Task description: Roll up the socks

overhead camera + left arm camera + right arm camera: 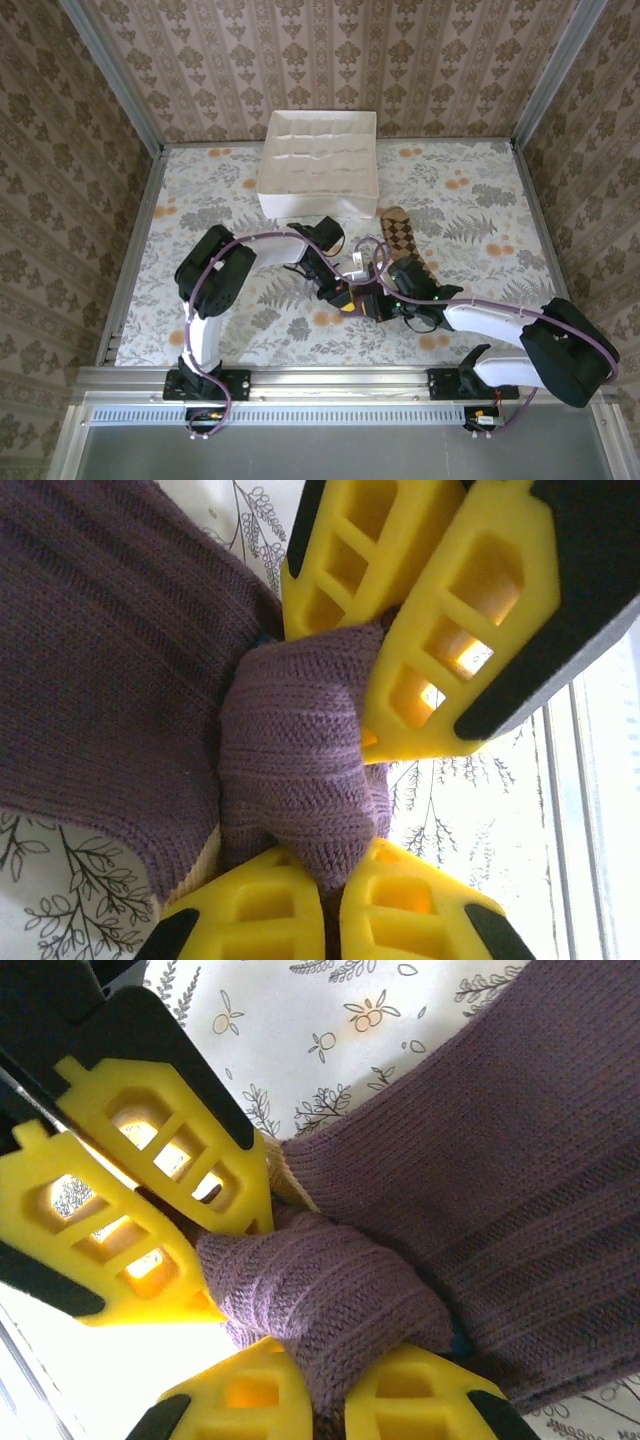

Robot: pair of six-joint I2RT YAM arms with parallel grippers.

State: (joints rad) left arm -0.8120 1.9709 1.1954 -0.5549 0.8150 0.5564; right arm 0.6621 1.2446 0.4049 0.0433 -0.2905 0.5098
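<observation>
Left wrist view: the left gripper (330,885) is clamping shut on a raised fold of the purple sock (100,660), and the right gripper (350,670) is biting the same fold from the opposite side. The rest of the sock is lying flat on the table (60,900). That's a tight squeeze. With four fingers crowding one small nub, any twist is risking yellow pads knocking together.

Right wrist view: the right gripper is closing on that fold from below and the left is pinching from upper left. They're holding only a little fabric, so if the arms pull apart the knit is likely to stretch and slip free.

Top view: both arms are meeting mid-table, and the checked sock (399,238) is lying flat just beyond them, near the white box (318,165). It's sitting apart, so the roll may end up leaving it out.
</observation>
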